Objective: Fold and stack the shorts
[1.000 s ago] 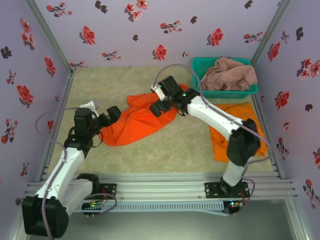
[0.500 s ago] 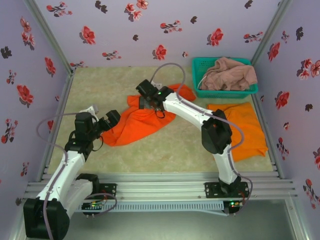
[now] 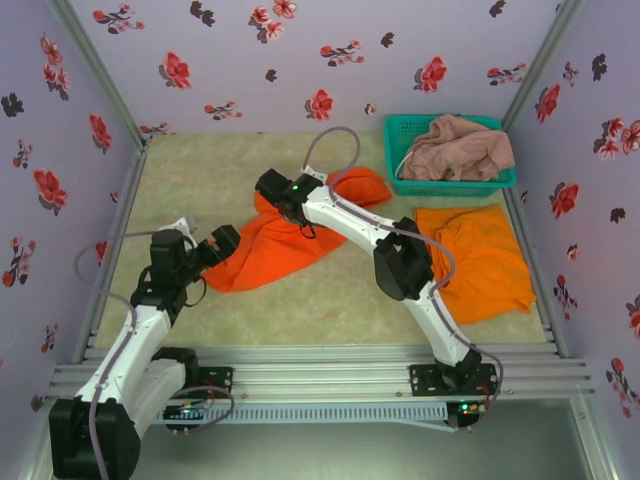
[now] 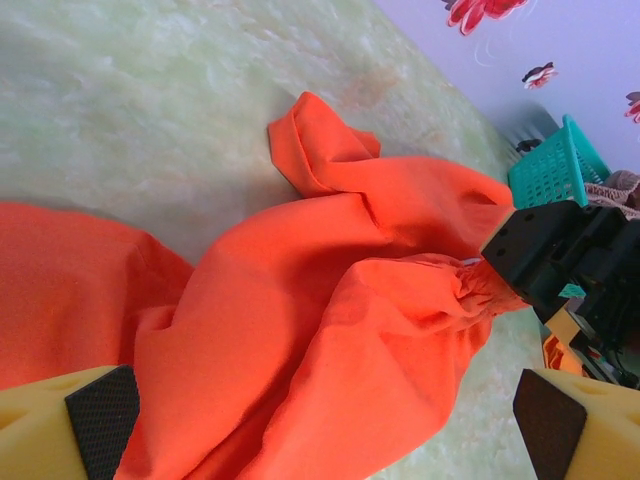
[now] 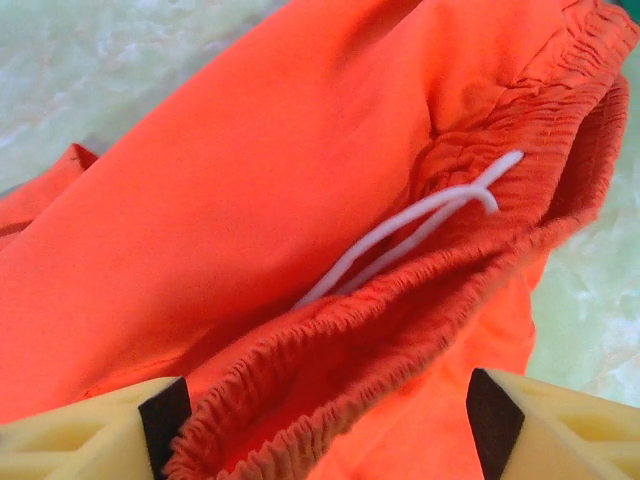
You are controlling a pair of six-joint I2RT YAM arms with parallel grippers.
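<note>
Crumpled bright orange shorts (image 3: pixel 290 240) lie mid-table. My right gripper (image 3: pixel 274 190) is at their upper left corner. Its jaws stand open, astride the ruffled elastic waistband (image 5: pixel 400 330), beside the white drawstring (image 5: pixel 420 220). My left gripper (image 3: pixel 216 247) is at the shorts' lower left edge, jaws wide open with orange cloth (image 4: pixel 330 330) between the black pads (image 4: pixel 100 415). In the left wrist view the right gripper (image 4: pixel 550 255) shows as a black block on the bunched waistband. Another orange pair (image 3: pixel 480 260) lies flat at the right. Pink-beige shorts (image 3: pixel 460 148) sit in the basket.
The teal mesh basket (image 3: pixel 410 130) stands at the back right against the flowered wall. Flowered side walls close in the table on both sides. A metal rail runs along the near edge, and pale table shows in front of the crumpled shorts.
My right arm has turned and come lower over the crumpled shorts' upper left corner, and its jaws have narrowed a little. The left gripper has barely moved.
</note>
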